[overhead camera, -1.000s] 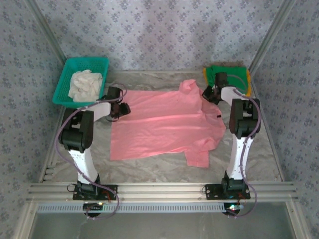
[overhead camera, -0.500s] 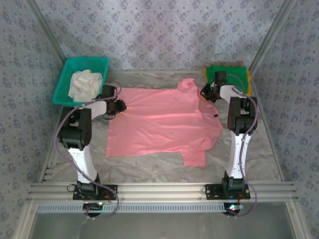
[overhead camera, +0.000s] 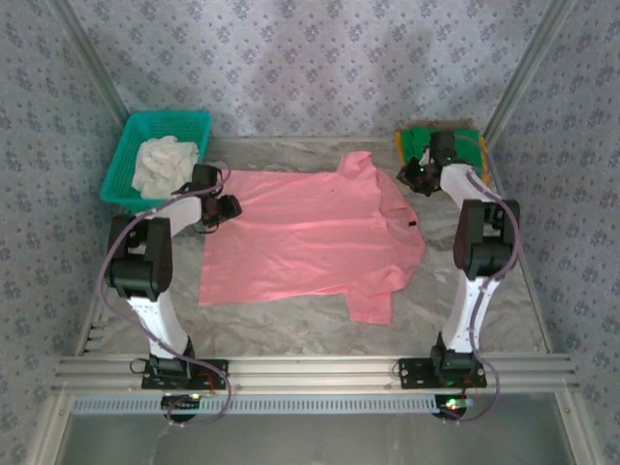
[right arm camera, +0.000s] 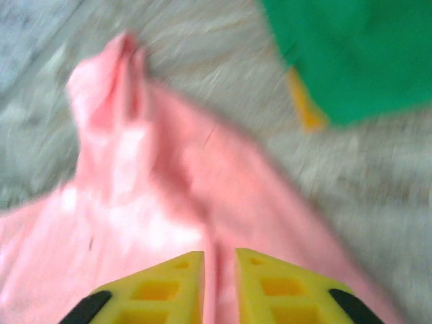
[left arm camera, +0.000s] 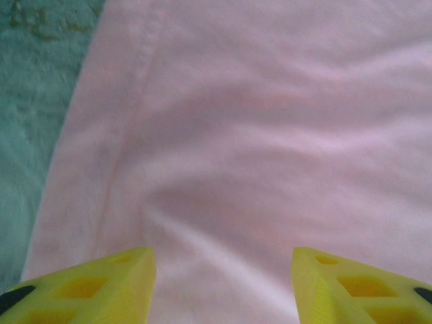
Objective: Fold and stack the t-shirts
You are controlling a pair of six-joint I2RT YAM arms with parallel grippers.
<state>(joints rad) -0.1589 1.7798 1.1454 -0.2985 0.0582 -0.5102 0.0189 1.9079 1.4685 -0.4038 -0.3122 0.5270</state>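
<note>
A salmon-pink t-shirt (overhead camera: pixel 310 232) lies spread across the middle of the table, one sleeve toward the near edge. My left gripper (overhead camera: pixel 229 205) hovers over its left edge, open, its yellow fingers (left arm camera: pixel 101 283) wide apart above the pink cloth (left arm camera: pixel 270 135). My right gripper (overhead camera: pixel 414 175) is just off the shirt's far right corner, its jaws a narrow gap apart over the pink cloth (right arm camera: pixel 135 202). A folded green t-shirt (overhead camera: pixel 463 145) sits at the back right on an orange-yellow one (overhead camera: pixel 399 145); both show in the right wrist view, the green t-shirt (right arm camera: pixel 351 54) over the orange-yellow edge (right arm camera: pixel 305 108).
A teal mesh basket (overhead camera: pixel 165 121) with a white cloth (overhead camera: pixel 165 165) stands at the back left. Aluminium frame rails run along the table's sides and near edge. Bare grey table (overhead camera: pixel 291 325) lies in front of the shirt.
The pink shirt has slid left. My right gripper has parted its jaws and risen. My left gripper has shifted left and opened wider.
</note>
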